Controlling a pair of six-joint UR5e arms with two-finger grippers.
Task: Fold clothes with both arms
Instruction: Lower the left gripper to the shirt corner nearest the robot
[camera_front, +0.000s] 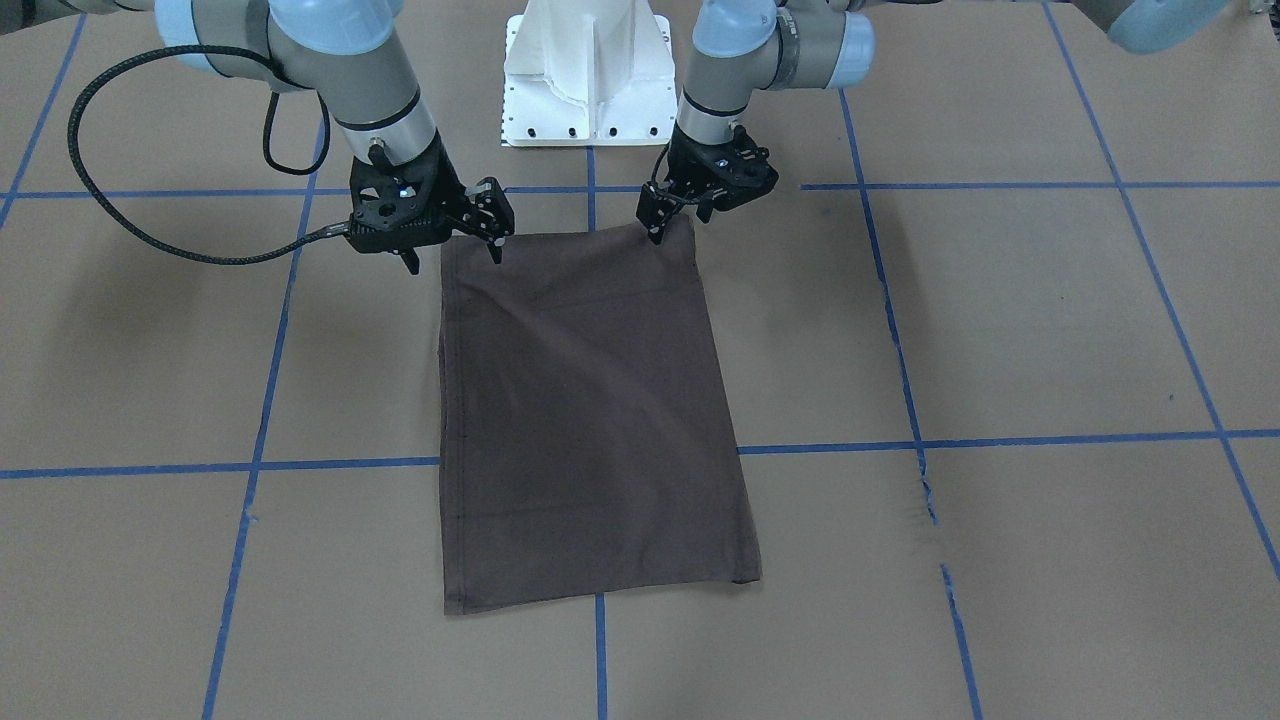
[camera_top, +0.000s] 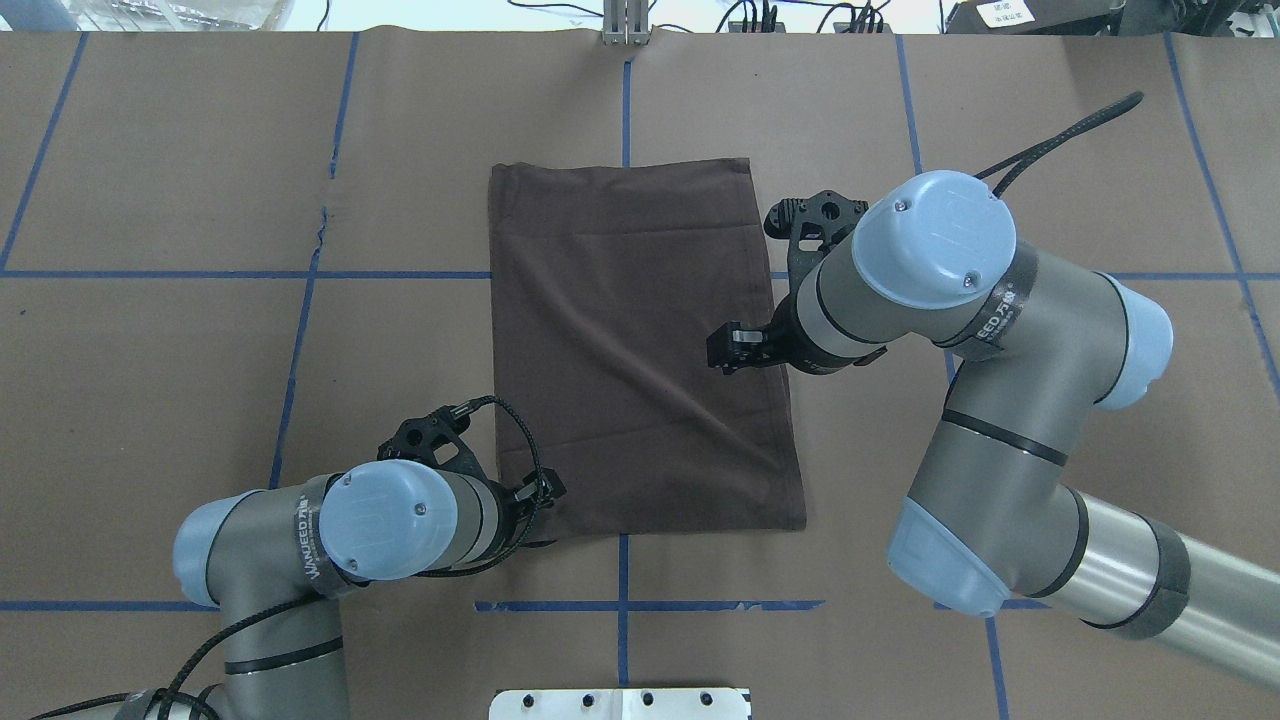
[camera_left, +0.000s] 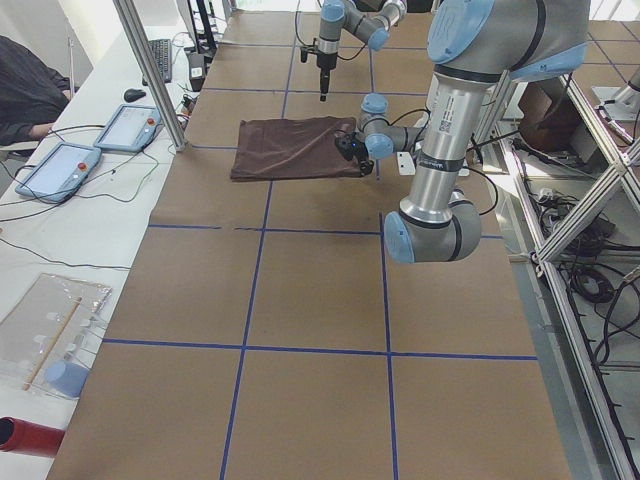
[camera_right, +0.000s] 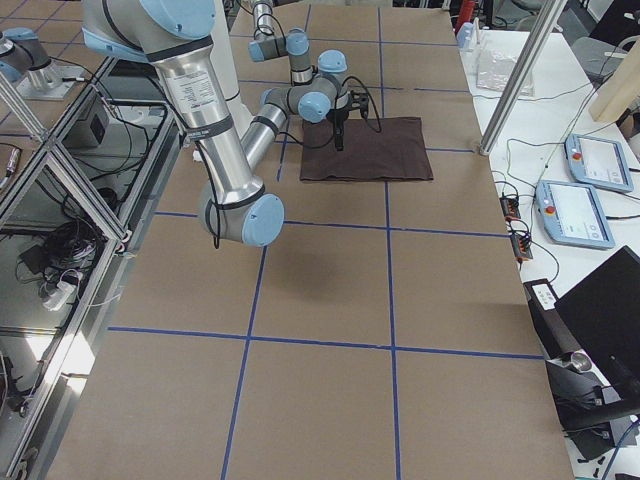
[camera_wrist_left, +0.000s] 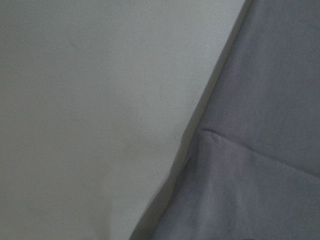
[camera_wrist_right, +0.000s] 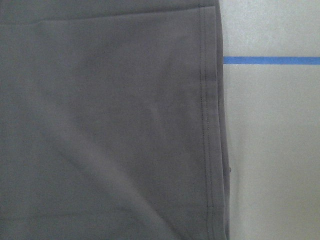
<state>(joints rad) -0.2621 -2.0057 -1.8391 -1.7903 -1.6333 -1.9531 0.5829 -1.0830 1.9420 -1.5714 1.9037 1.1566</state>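
Note:
The clothes are one dark grey-brown T-shirt (camera_front: 590, 420), folded into a flat rectangle (camera_top: 640, 340) in the middle of the table. My left gripper (camera_front: 680, 222) is low at the shirt's robot-side corner, and its jaws seem open astride that corner. The left wrist view shows only the cloth edge (camera_wrist_left: 260, 150) lying on the table. My right gripper (camera_front: 453, 256) is open and empty, raised above the shirt's other robot-side corner. In the overhead view the right gripper (camera_top: 730, 350) shows over the shirt's right edge. The right wrist view looks down on a stitched hem (camera_wrist_right: 205, 125).
The white pedestal base (camera_front: 590, 75) stands at the table edge between the arms. Blue tape lines (camera_front: 900, 440) cross the brown table cover. Beyond the table's far side lie two tablets (camera_left: 60, 170), and a person's sleeve (camera_left: 25, 90) shows there.

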